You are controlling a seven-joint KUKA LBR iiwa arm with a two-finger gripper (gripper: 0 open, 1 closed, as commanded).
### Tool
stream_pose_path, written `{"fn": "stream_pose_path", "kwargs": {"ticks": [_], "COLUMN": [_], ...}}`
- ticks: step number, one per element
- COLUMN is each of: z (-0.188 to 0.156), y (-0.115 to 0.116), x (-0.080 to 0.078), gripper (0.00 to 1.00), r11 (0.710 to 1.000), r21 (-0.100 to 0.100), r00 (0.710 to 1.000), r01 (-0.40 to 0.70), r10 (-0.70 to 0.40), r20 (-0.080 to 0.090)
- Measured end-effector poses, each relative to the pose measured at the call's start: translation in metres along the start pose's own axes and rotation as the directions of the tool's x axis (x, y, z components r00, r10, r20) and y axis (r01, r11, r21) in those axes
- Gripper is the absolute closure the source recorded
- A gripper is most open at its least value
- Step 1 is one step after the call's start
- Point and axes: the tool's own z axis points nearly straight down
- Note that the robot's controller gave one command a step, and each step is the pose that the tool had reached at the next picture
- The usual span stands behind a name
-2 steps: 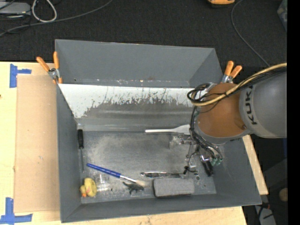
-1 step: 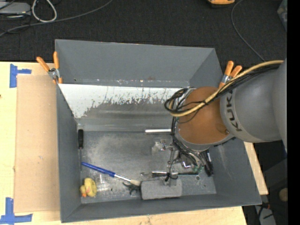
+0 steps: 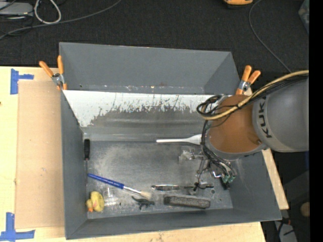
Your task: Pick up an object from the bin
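End effector [image 3: 203,181] low in the front right part of the bin [image 3: 146,74], open or closed impossible to tell, dark brown stick [image 3: 186,201] just beside it along the front edge, white spoon [image 3: 176,141] behind, yellow duck [image 3: 94,201] in front left corner

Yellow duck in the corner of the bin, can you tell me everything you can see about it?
The yellow duck is a small bright yellow toy that looks like rubber or plastic. It sits on the floor of the bin in the near left corner, close to the walls. A clear plastic piece lies right beside it; I cannot tell if they touch. A blue-handled brush lies just past it.
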Motion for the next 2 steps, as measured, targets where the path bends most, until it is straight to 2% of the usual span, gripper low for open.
{"fn": "stream_pose_path", "kwargs": {"ticks": [1,2], "z": [-0.0009,-0.0009], "y": [0.0325,0.0325], "x": [0.0144,0.0144], "gripper": [1.00,1.00], "r11": [0.998,0.998], "r21": [-0.011,-0.011], "r00": [0.998,0.998], "r01": [-0.062,-0.062], "r10": [0.062,0.062], "r20": [-0.003,-0.003]}}
